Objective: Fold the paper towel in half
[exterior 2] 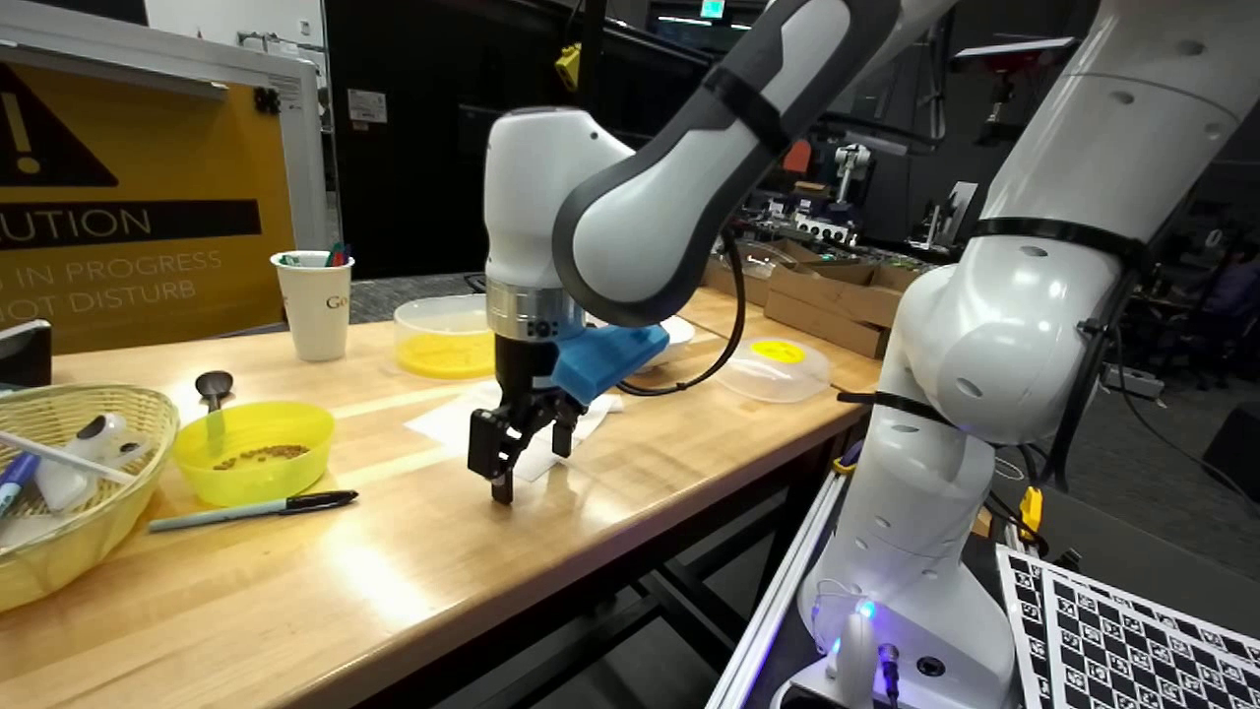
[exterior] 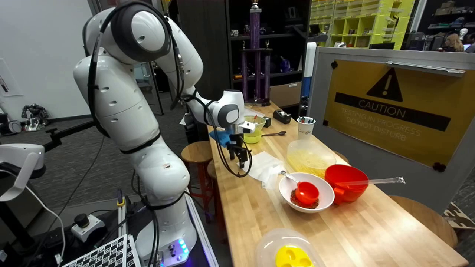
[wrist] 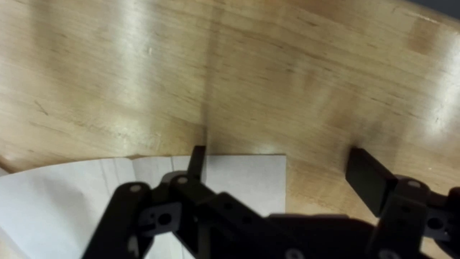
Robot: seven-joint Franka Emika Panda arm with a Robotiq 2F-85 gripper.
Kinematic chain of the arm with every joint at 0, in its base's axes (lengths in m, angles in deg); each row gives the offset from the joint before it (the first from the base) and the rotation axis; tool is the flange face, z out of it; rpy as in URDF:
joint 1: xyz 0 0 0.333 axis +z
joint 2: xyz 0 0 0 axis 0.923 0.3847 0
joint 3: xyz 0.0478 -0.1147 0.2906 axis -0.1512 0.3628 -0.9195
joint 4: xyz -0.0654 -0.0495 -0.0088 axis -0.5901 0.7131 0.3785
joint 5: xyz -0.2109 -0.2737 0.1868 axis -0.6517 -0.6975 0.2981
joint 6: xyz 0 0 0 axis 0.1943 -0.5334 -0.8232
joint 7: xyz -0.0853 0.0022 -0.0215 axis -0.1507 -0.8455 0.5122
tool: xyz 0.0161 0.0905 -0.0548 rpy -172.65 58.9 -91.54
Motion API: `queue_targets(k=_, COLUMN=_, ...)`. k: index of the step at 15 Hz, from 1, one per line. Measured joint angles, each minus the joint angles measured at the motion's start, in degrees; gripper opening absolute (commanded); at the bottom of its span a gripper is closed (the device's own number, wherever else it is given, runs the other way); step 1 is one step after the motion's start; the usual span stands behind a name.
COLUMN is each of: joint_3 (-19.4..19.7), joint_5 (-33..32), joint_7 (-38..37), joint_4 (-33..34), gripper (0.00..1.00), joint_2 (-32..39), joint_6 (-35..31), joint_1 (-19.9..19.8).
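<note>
The paper towel (exterior: 259,163) is a thin white sheet on the wooden table, rumpled at its end near the white bowl. It also shows in an exterior view (exterior 2: 448,421), partly hidden behind the gripper. In the wrist view the towel (wrist: 248,180) has creases and one square corner lying flat. My gripper (wrist: 277,151) is open and empty, pointing down over that corner. One finger is over the towel near its edge, the other over bare wood beyond the corner. The gripper also shows in both exterior views (exterior: 237,160) (exterior 2: 532,471). I cannot tell whether the fingertips touch the table.
A white bowl (exterior: 287,198) with a red scoop stands beside the towel, with a red cup (exterior: 347,176) behind it. A clear tub (exterior: 311,154), yellow bowl (exterior 2: 256,463), marker (exterior 2: 251,510), basket (exterior 2: 89,561) and paper cup (exterior 2: 320,315) stand around. The table edge is near the gripper.
</note>
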Motion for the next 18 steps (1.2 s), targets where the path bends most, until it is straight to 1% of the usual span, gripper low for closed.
queue_targets(k=4, joint_3=0.4, joint_5=3.1, joint_7=2.5, joint_4=0.9, gripper=1.00, joint_2=0.5, joint_6=0.2, joint_1=0.0)
queue_targets(k=10, joint_3=2.5, joint_5=6.8, joint_7=5.6, joint_4=2.1, gripper=1.00, joint_2=2.2, joint_6=0.6, joint_1=0.0)
queue_targets(k=11, joint_3=2.7, joint_5=7.1, joint_7=5.8, joint_4=2.2, gripper=0.96, joint_2=2.4, joint_6=0.7, joint_1=0.0)
queue_targets(k=13, joint_3=3.0, joint_5=7.6, joint_7=5.9, joint_4=2.5, gripper=0.74, joint_2=2.7, joint_6=1.0, joint_1=0.0)
queue_targets(k=15, joint_3=3.2, joint_5=7.6, joint_7=6.0, joint_4=2.9, gripper=0.66, joint_2=2.9, joint_6=1.4, joint_1=0.0)
queue_targets(k=18, joint_3=3.7, joint_5=7.7, joint_7=6.7, joint_4=3.8, gripper=0.46, joint_2=2.8, joint_6=2.5, joint_1=0.0)
